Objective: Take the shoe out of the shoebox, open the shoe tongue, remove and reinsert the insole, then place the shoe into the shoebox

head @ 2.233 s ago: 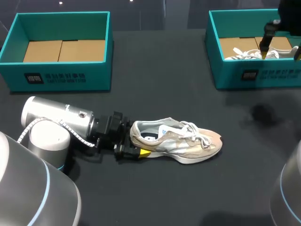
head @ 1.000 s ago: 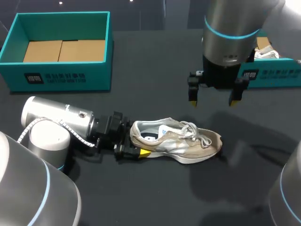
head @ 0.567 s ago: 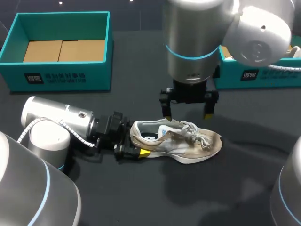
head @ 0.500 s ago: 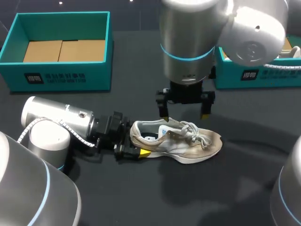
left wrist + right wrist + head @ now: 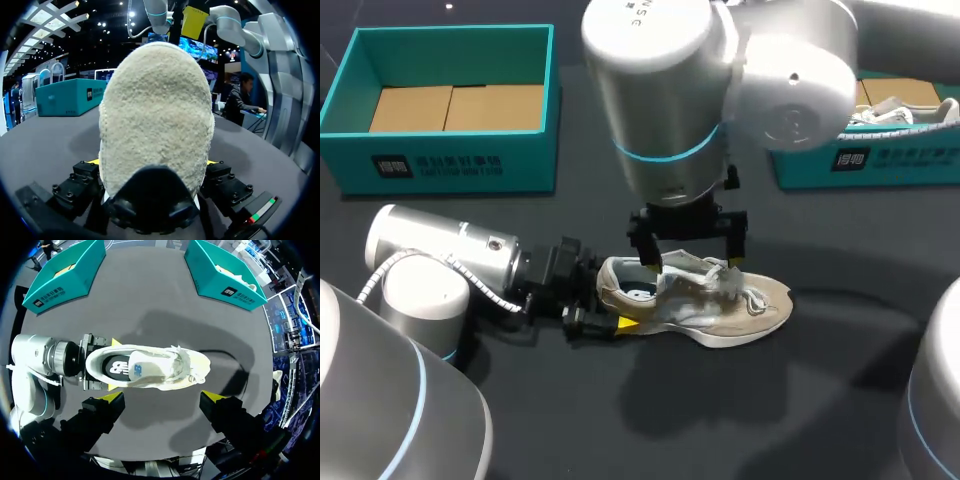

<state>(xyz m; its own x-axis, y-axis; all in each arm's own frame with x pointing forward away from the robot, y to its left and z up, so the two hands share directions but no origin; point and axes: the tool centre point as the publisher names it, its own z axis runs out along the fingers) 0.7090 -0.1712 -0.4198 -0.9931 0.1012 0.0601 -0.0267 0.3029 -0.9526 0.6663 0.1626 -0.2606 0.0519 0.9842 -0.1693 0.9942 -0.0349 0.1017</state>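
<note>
A beige and white shoe (image 5: 705,300) lies on its sole on the dark table, toe pointing right. My left gripper (image 5: 605,295) lies low at its heel, one finger against each side, shut on the shoe. In the left wrist view the suede heel (image 5: 155,115) fills the gap between the fingers of that gripper (image 5: 151,162). My right gripper (image 5: 690,248) hangs open just above the shoe's mouth and laces, its fingers straddling the shoe without touching. The right wrist view looks straight down on the shoe (image 5: 145,367) ahead of that gripper (image 5: 162,399); the tongue lies flat and a dark insole shows inside.
An open teal shoebox (image 5: 450,160) with a bare cardboard floor stands at the back left. A second teal shoebox (image 5: 880,160) at the back right holds another white shoe (image 5: 900,108). Bare table lies in front of the shoe.
My right arm has swung from the back right box across to the shoe and come down over it, staying open. The left gripper and the shoe have not moved.
</note>
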